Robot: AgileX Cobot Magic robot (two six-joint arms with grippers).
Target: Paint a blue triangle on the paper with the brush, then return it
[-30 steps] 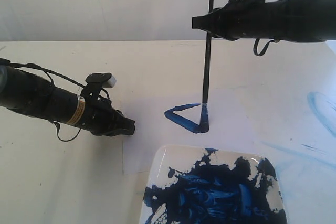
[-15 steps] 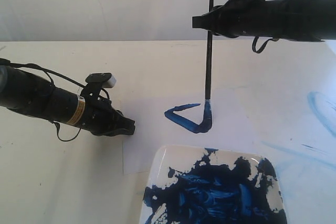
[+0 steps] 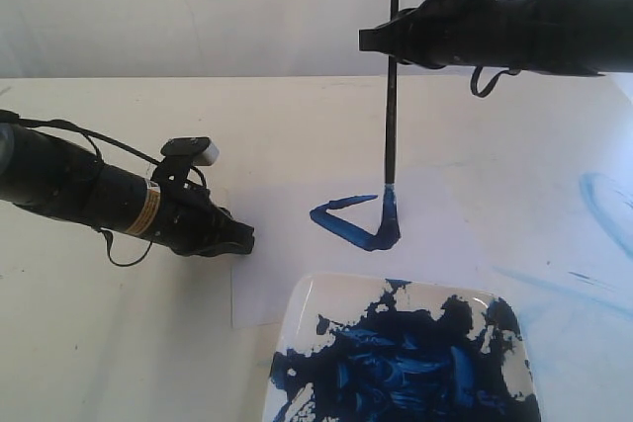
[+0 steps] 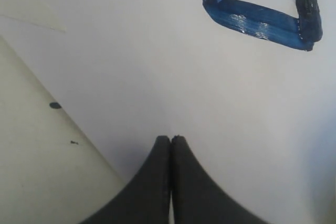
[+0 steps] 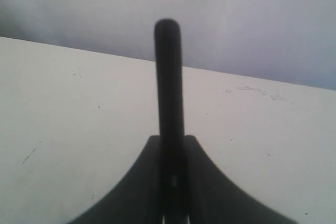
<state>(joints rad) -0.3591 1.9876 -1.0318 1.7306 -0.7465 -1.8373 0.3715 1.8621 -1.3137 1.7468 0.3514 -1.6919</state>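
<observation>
The brush stands nearly upright, and my right gripper is shut on the upper part of its black handle. Its blue bristles touch the right side of the blue triangle, a thick wet outline with one corner pointing left. The triangle lies on the paper. My left gripper is shut and empty, its tips low over the paper's left part. In the left wrist view the left gripper hangs over the paper, with the blue triangle beyond.
A white square dish smeared with dark-blue paint stands at the front, just below the triangle. Pale blue smears mark the cream table at the right. The paper's front-left corner lies near the dish.
The right gripper has moved slightly sideways, and the brush tip is still at the triangle's lower right corner. The left arm has not moved.
</observation>
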